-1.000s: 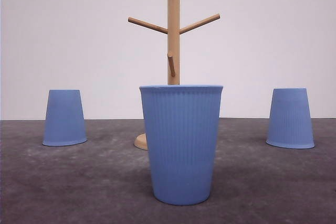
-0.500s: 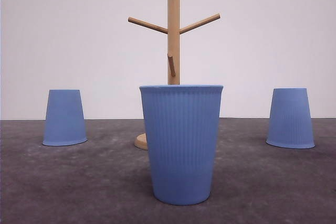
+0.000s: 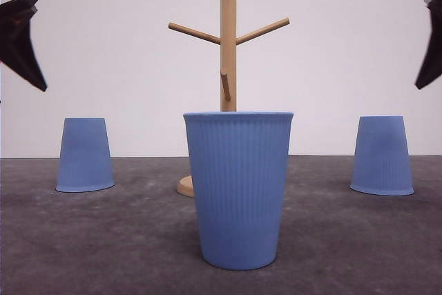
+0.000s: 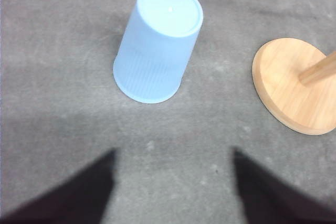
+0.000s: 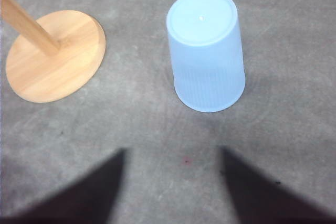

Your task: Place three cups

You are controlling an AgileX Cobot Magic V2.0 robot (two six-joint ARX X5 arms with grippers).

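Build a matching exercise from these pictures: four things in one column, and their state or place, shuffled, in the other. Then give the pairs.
Things:
1. Middle cup
2. Left cup
3. Wooden rack
4. Left end effector

States or places:
A. Open, holding nothing, above the table
B. Upright, mouth up, nearest the front camera
C. Upside down, flat bottom up
D. Stands behind the middle cup on a round base

Pairs: 1-B, 2-C, 3-D, 4-A

Open floor beside wooden rack point(image 3: 228, 67)
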